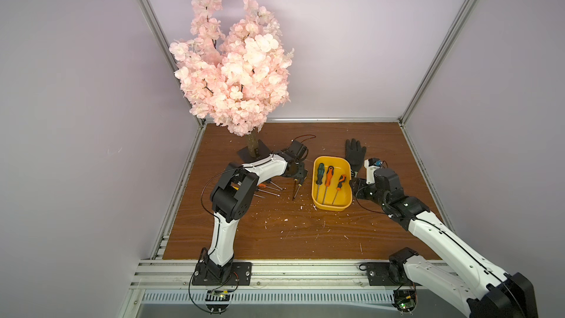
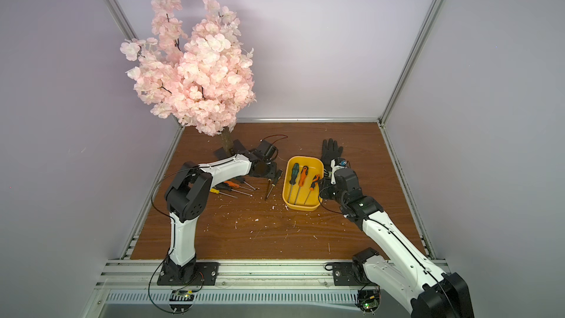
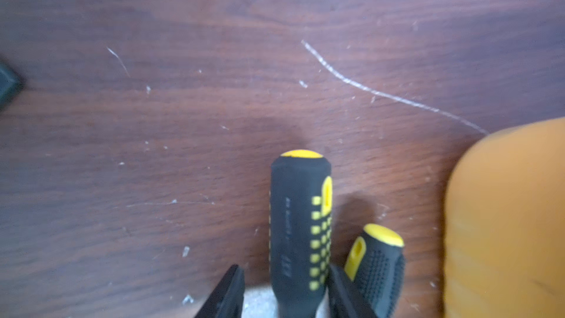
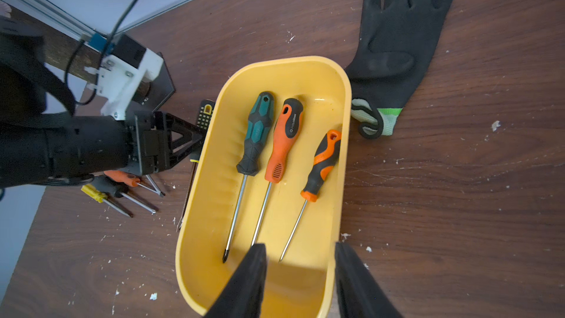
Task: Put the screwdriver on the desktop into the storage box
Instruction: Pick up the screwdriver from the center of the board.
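**Screwdriver and surroundings.** The screwdriver [image 3: 299,224] has a black rubberised cylindrical handle, studded with yellow squares and capped by a yellow dome. It lies flat on the desktop [image 1: 290,234], just beside the storage box [image 4: 198,240] and outside its long left wall.

The left gripper [image 3: 284,267] straddles the handle with its jaws parted. One finger sits at the handle's side and a clear gap shows at the other, so nothing is clamped. A thinner, finely dimpled black-and-yellow handle [image 3: 379,264] lies between this screwdriver and the box.

The box is a smooth yellow plastic tub with rounded corners. It holds three tools side by side, each with a polished steel shaft:
- a green-black one [image 4: 258,130]
- an orange one [image 4: 284,139]
- a shorter black-orange one [image 4: 324,163]

The right gripper [image 4: 299,245] has tapered black fingers that stand apart and empty at the box's right wall, one over the interior and one outside.

A black textured glove [image 4: 397,41] with a knit cuff lies flat just beyond the box. More loose screwdrivers [image 4: 122,191] rest under the left arm on the flecked wood-grain board.
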Motion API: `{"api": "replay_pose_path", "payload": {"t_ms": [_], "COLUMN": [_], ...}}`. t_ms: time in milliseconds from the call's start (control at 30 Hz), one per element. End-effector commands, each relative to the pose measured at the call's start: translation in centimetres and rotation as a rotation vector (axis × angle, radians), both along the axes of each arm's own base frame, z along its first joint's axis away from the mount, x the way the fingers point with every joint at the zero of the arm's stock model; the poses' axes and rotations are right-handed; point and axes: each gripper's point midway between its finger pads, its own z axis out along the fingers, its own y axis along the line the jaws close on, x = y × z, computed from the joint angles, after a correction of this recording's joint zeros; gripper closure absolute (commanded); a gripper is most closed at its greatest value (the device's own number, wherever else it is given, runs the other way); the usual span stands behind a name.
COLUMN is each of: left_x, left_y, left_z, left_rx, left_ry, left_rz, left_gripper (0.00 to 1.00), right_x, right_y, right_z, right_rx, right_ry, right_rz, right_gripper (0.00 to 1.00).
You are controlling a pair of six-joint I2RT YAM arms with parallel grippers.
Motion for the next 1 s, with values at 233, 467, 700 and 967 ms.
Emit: {"api": "replay_pose_path", "payload": {"t_ms": [233, 467, 700, 967], "left_x": [-0.2, 1.2, 0.8, -0.4], "left_y": [0.7, 1.4, 0.3, -3.6], "left_z": [-1.6, 2.0, 7.0, 11.4], "left_rx": [0.058, 0.058, -0.050, -0.173], "left_ry": [0.032, -0.019, -0.063, -0.101], "left_rz": [-0.004, 0.017, 0.001, -0.047], "left_gripper": [0.69, 0.86, 0.94, 0.95], "right_x": [0.1, 0.5, 0.6, 0.8], "right_y": [-0.6, -0.5, -0.5, -0.8], "right_z": [0.6, 0.5, 0.2, 0.4], "right_rx": [0.002, 0.003, 0.006, 0.012], "right_ry": [-0.025, -0.024, -0.023, -0.031], "right_rz": [-0.035, -0.033, -0.037, -0.049], "right_gripper": [0.57, 0.56, 0.56, 0.56]}}
